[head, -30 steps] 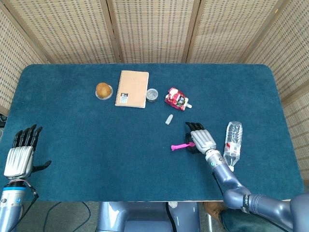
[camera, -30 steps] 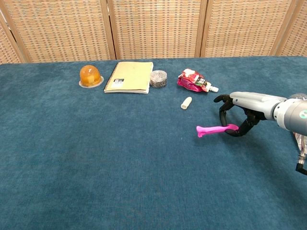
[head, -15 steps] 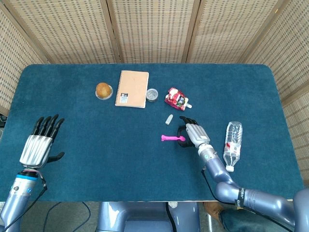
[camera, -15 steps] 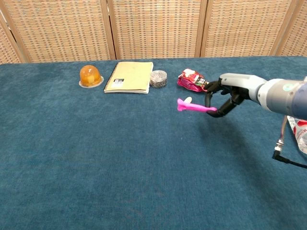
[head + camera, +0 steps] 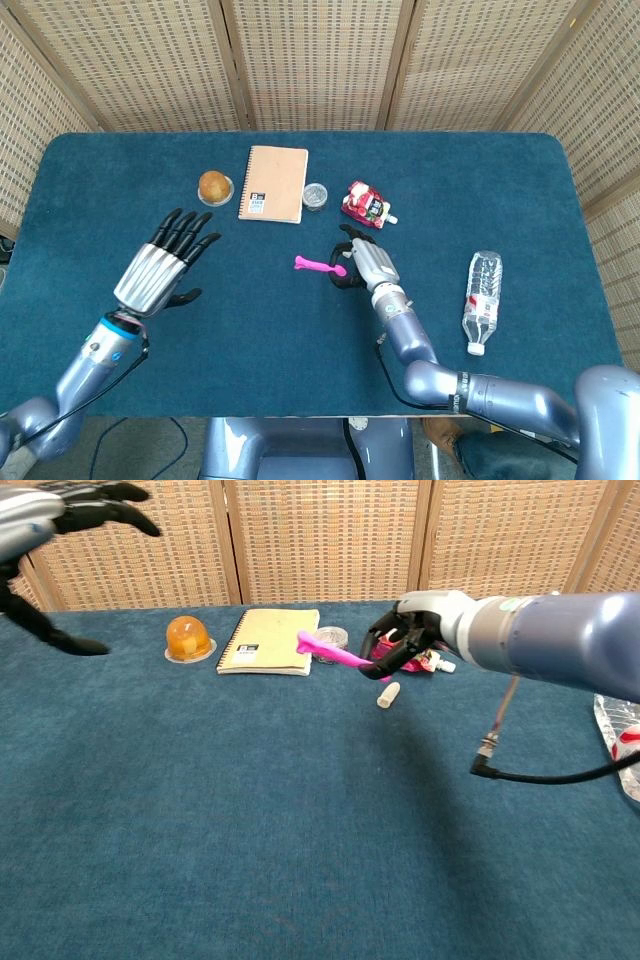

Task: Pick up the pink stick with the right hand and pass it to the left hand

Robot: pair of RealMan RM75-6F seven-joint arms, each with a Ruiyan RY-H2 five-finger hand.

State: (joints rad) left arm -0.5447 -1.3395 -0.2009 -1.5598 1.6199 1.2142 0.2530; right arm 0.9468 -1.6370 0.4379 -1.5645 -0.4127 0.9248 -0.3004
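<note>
My right hand pinches one end of the pink stick and holds it in the air above the table, the free end pointing toward my left side. My left hand is raised over the left part of the table with its fingers spread apart and nothing in it. A wide gap separates it from the stick.
On the blue table lie a tan notebook, an orange object in a clear cup, a small round tin, a red pouch, a small white cylinder and a water bottle at the right.
My right hand has lifted the stick off the table and carried it left. My left hand has risen from the table's left edge and moved toward the middle.
</note>
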